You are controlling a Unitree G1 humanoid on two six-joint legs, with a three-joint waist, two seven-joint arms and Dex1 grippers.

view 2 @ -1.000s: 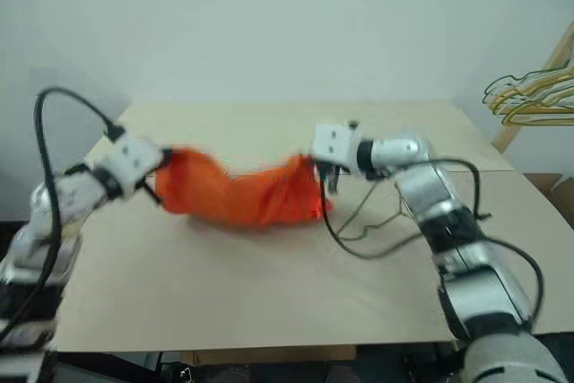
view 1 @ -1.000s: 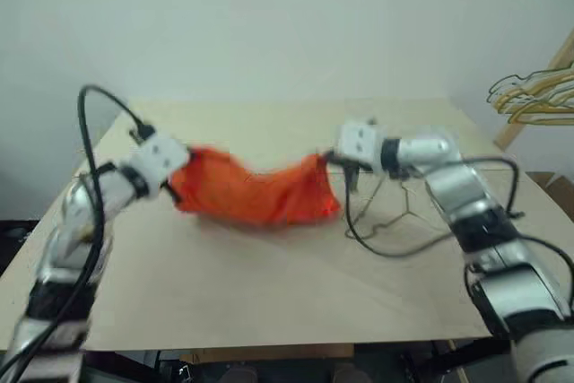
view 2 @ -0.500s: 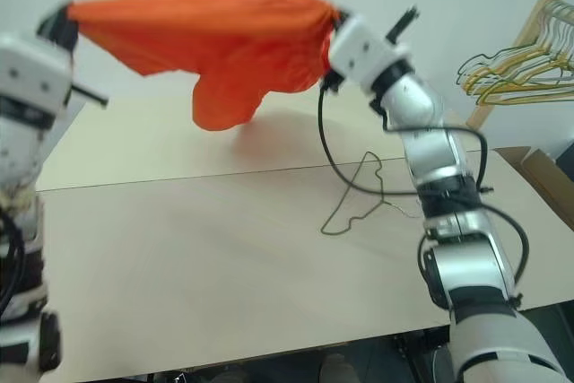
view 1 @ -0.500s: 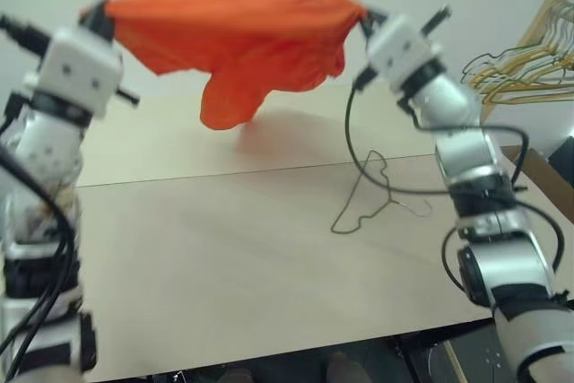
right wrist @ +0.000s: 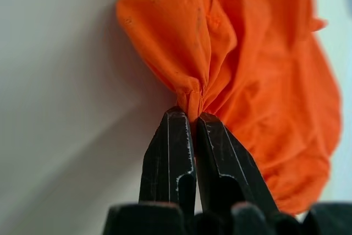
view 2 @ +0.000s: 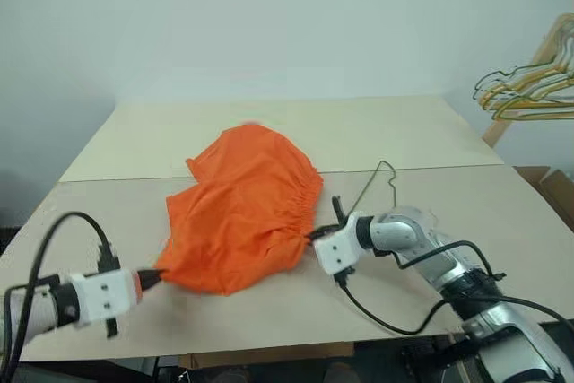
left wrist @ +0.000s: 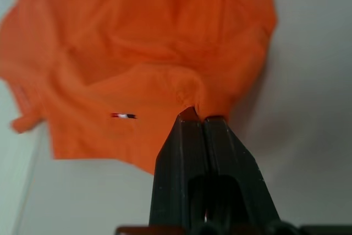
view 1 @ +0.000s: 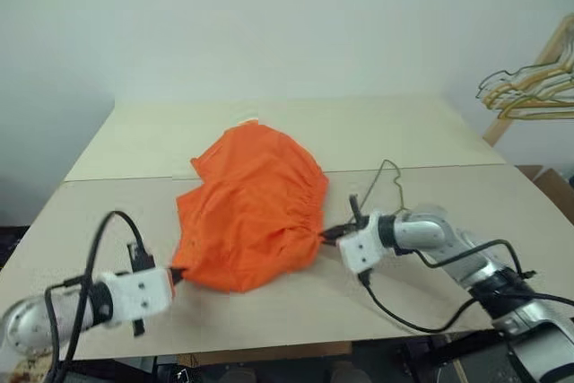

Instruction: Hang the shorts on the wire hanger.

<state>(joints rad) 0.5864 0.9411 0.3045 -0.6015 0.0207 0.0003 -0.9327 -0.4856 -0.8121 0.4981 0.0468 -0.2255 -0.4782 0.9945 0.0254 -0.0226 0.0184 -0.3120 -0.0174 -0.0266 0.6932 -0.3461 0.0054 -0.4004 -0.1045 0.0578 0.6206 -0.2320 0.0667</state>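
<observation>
- The bright orange fabric shorts (view 1: 251,208) lie spread on the pale wooden table (view 1: 269,311).
- The left gripper (view 1: 175,273) pinches the shorts' near corner.
- The right gripper (view 1: 327,234) pinches their gathered waistband edge.
- The thin olive-green wire hanger (view 1: 387,184) lies just beside the shorts, behind the right gripper.

— Soft, even light in here, no glare off the table (view 1: 269,132).
— Faint shadows only, just under the shorts (view 1: 251,208).
— Head views look a bit hazy. Up close, the cloth blurs while the left gripper (left wrist: 201,118) fingers stay fairly crisp.
</observation>
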